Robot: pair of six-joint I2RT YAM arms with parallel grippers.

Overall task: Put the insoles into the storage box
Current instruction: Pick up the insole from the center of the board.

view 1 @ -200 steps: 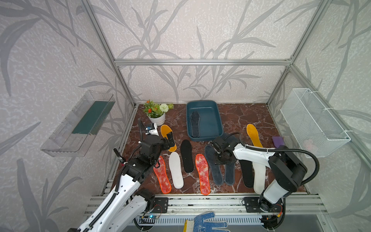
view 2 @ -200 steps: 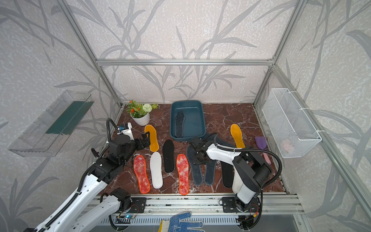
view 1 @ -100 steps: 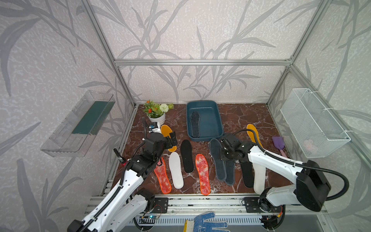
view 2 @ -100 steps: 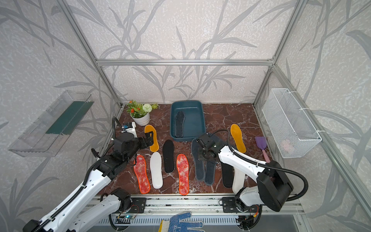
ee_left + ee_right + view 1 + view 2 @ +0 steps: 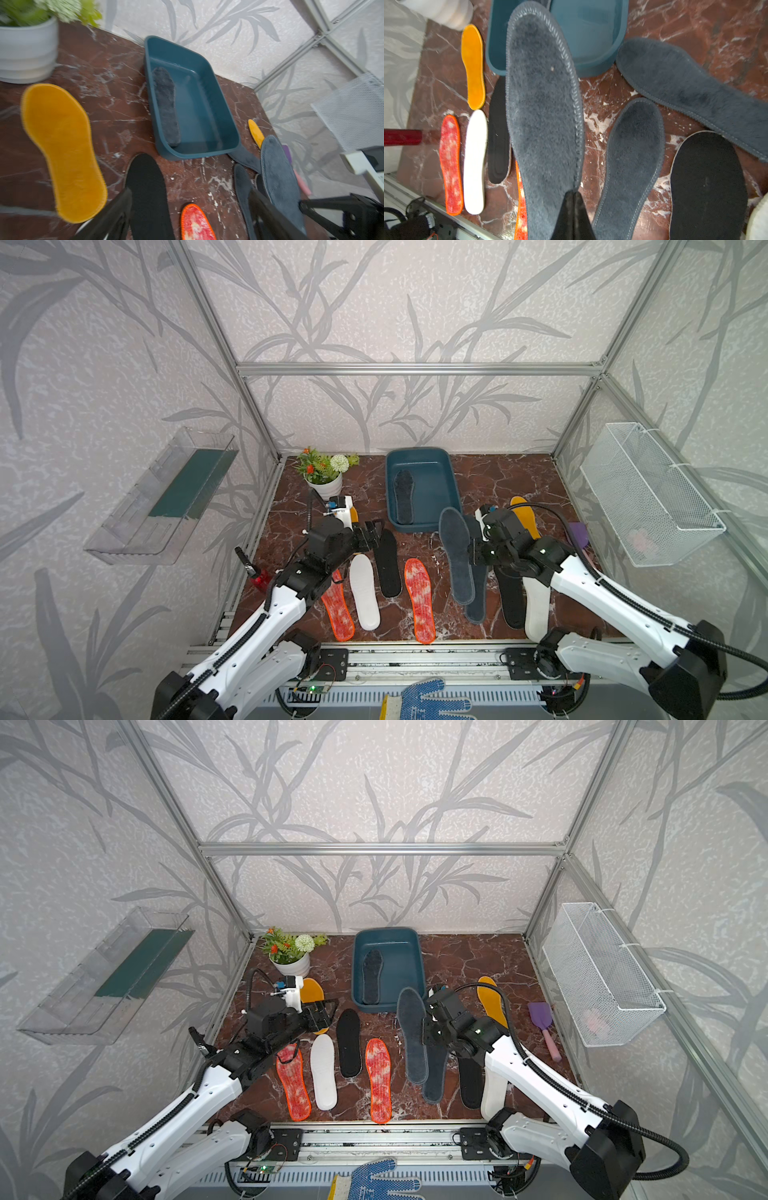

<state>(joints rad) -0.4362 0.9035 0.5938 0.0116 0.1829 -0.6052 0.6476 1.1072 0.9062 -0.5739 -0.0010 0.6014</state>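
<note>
Tally off my screens, by kind.

- Red-orange insole (image 5: 419, 599): I count two.
- White insole (image 5: 364, 593): two.
- Black insole (image 5: 387, 564): two.
- Yellow insole (image 5: 62, 145): two; the left wrist view shows me both.
- Grey insole (image 5: 544, 104): four. I need the wrist views to settle that, since the top views hide part of one.
- Box (image 5: 417, 456): one.
- Flower pot (image 5: 326, 490): one.
- Wire basket (image 5: 648, 497): one.
- Clear shelf (image 5: 137, 522): one.
- Purple scoop (image 5: 540, 1011): one.
- Dotted glove (image 5: 419, 701): one.
- Arm (image 5: 282, 605): two.
</note>
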